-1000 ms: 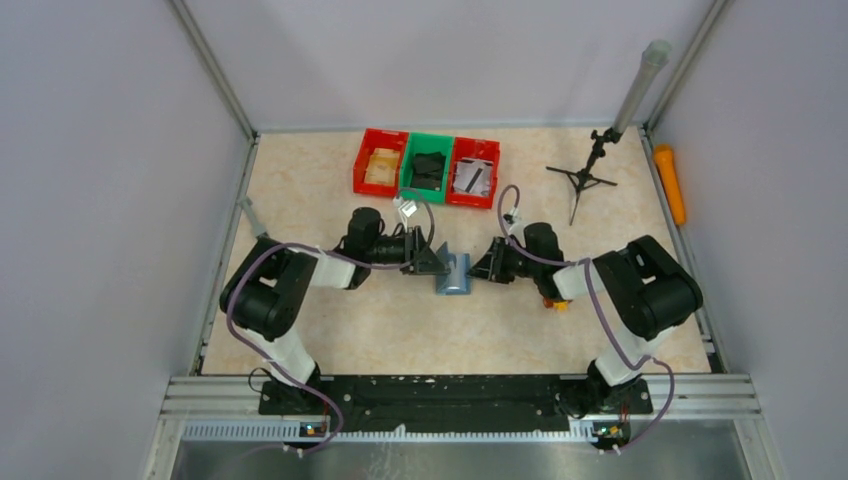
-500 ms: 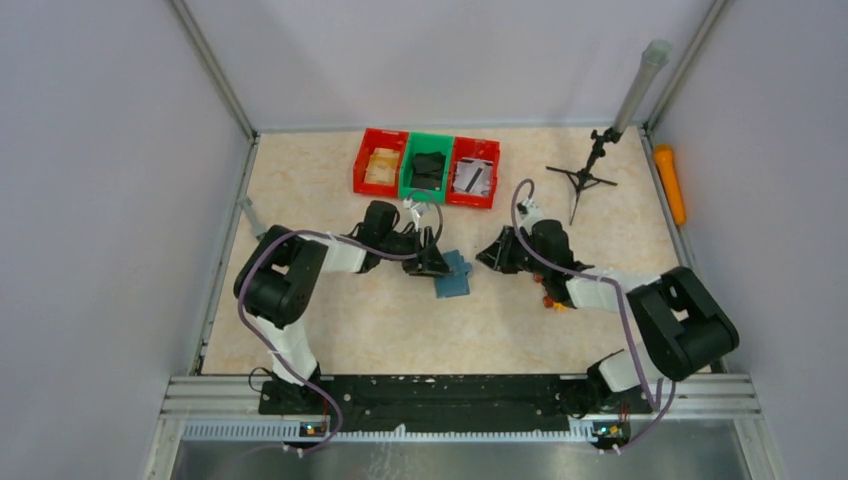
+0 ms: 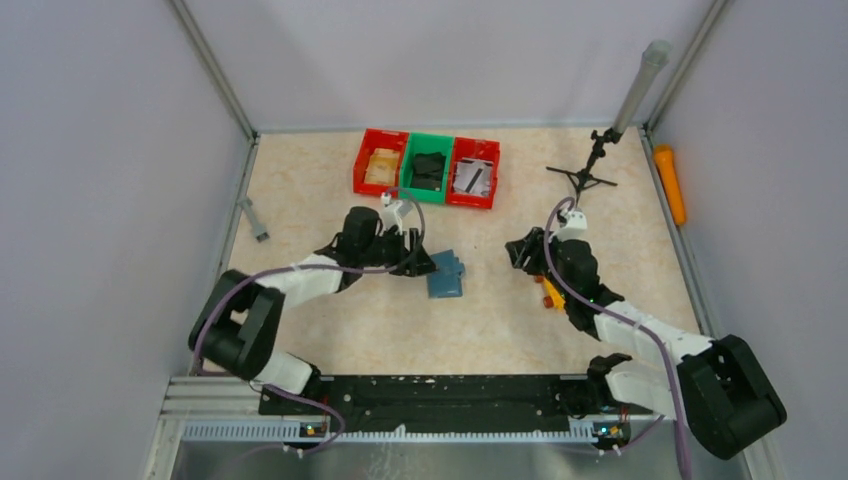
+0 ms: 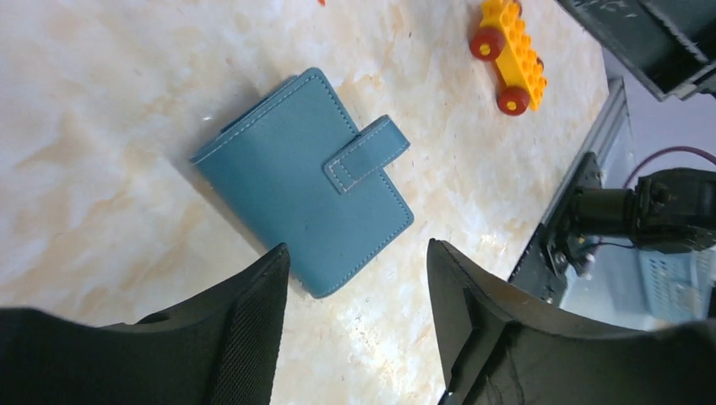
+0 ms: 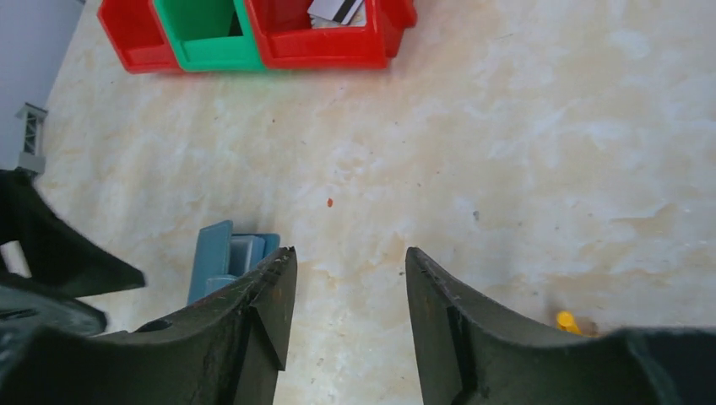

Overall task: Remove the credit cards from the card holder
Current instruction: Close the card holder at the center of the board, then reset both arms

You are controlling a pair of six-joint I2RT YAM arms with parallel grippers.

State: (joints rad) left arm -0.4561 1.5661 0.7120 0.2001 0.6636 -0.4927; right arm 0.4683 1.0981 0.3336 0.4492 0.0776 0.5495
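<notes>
Step in hand, as I judge it: back away from the holder. It lies flat and closed on the worktop (image 3: 330, 320), near the centre.

My left end effector (image 4: 356, 261) is open and grips nothing. It hangs just beside the near corner of the holder (image 4: 304, 181). My right end effector (image 5: 350, 253) is also open and empty, well apart to the right.

Procedure, if the holder had to be opened again:
1. Pin one half of the holder with one end effector.
2. With the other, lift the strap (image 4: 367, 152), which crosses the open edge.
3. Fold the cover back flat before reaching for any card.

White cards with a black stripe show in the right red bin. I judge that the cards are already out of the holder.

Surroundings: the bins (image 3: 422, 195) stand at the far edge, clear of the work. The toy block (image 4: 509, 55) lies near my right arm and could be swept along on the retreat.
</notes>
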